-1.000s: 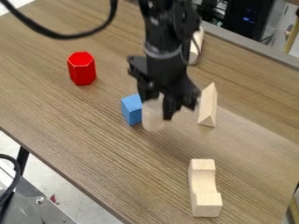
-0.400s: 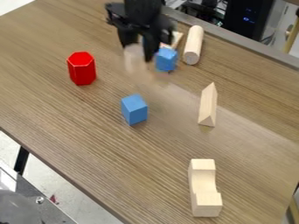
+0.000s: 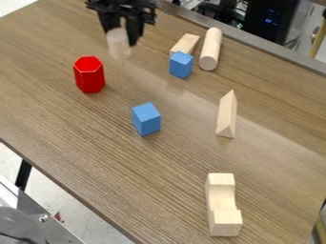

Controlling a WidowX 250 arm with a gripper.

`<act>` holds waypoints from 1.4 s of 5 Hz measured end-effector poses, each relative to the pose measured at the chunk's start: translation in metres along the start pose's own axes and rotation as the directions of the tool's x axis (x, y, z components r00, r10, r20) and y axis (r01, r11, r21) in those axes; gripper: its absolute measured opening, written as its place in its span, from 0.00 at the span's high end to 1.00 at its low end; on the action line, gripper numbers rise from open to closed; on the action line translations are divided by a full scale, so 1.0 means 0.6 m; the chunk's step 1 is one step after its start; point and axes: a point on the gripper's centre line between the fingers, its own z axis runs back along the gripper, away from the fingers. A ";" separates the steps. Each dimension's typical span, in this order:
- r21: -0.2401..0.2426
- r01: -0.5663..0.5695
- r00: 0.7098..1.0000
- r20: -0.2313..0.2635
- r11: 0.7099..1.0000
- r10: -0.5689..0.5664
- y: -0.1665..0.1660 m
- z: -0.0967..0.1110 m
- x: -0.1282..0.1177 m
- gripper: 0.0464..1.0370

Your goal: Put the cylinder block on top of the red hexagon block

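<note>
My fingers (image 3: 123, 34) pinch the pale cylinder (image 3: 118, 43) upright, its lower end free for setting down; the red block (image 3: 89, 75) stands at left, its flat top ready as a seat.

The robot arm (image 3: 124, 6) is leaving its earlier place to the lower right of the red block (image 3: 89, 76) and is bringing the pale cylinder (image 3: 118, 44), held in its jaws, to the upper right of that block, closer to it. Farther right of the red block, a blue cube (image 3: 181, 65), a flat wooden block (image 3: 185, 44) and a wooden rod (image 3: 210, 50) are coming into full view.
</note>
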 end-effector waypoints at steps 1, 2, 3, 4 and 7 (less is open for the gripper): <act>0.012 0.006 1.000 -0.002 1.000 -0.006 0.024 0.000 -0.003 0.57; 0.023 0.000 1.000 -0.016 1.000 0.000 0.048 -0.009 -0.008 0.57; 0.031 0.001 0.999 -0.038 1.000 0.000 0.064 -0.023 -0.014 0.57; 0.050 0.009 0.999 -0.035 0.999 -0.007 0.076 -0.025 -0.013 0.57; 0.071 0.048 0.998 -0.039 0.996 -0.046 0.074 -0.044 -0.023 0.57</act>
